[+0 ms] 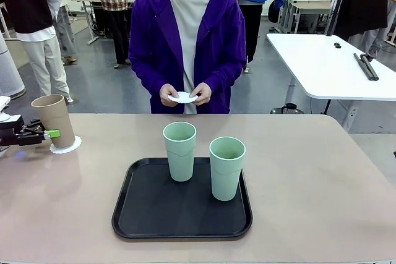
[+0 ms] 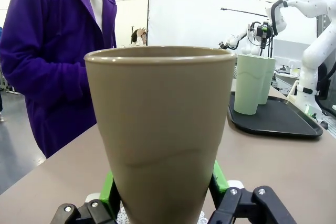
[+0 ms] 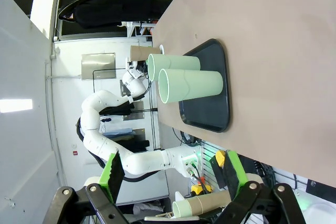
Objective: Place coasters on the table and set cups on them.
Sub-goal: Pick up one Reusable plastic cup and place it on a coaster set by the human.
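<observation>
On the beige table (image 1: 309, 177), at its far left, a tan-brown cup (image 1: 52, 119) stands upright on a white lacy coaster (image 1: 67, 147). My left gripper (image 1: 48, 133) is shut on this cup low down. In the left wrist view the cup (image 2: 160, 124) sits between the green pads (image 2: 108, 192), and the coaster's edge (image 2: 124, 215) peeks out beneath. Two mint green cups (image 1: 180, 151) (image 1: 227, 167) stand on a black tray (image 1: 148, 214). The person holds another coaster (image 1: 184, 97) in both hands. My right gripper (image 3: 170, 182) is open with nothing in it, far from the cups (image 3: 191, 85).
A white-topped table (image 1: 328, 66) stands behind at the right, and people stand farther back. Bare tabletop lies on either side of the tray (image 3: 210, 114) and in front of the person.
</observation>
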`<state>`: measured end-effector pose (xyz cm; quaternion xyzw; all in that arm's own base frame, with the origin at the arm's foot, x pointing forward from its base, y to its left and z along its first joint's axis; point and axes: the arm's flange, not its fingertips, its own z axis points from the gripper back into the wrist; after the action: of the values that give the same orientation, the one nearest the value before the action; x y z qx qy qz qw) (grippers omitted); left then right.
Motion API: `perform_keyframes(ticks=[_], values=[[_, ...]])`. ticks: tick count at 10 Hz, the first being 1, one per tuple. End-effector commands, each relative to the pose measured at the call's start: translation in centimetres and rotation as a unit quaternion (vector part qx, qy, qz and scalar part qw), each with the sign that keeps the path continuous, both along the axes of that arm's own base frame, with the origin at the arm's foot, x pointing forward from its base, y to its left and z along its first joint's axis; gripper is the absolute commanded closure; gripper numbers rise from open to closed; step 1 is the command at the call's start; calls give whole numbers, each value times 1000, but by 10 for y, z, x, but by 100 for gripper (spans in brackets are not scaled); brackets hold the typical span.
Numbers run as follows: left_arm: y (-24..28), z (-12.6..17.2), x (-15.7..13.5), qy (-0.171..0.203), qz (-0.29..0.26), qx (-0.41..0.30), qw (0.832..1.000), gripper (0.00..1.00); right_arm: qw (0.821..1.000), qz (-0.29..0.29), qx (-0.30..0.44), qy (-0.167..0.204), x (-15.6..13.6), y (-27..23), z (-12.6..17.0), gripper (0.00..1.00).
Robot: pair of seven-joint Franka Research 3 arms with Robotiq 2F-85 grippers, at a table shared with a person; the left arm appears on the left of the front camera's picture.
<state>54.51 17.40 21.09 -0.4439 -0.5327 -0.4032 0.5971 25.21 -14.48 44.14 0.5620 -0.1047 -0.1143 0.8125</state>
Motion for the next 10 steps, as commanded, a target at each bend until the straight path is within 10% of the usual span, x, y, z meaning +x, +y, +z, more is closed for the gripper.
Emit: perform_keyframes(ticks=[1,9,10], values=[[-1,4,-2,-15,-6,16,1000,16,1000,-1,10,-7,2,-1,1,0],[-4,-4,-5,-27,-29,40,998,16,1000,-1,10,-7,2,-1,1,0],[-5,-4,-4,-25,-29,41,998,0,1000,-1,10,-7,2,-1,1,0]])
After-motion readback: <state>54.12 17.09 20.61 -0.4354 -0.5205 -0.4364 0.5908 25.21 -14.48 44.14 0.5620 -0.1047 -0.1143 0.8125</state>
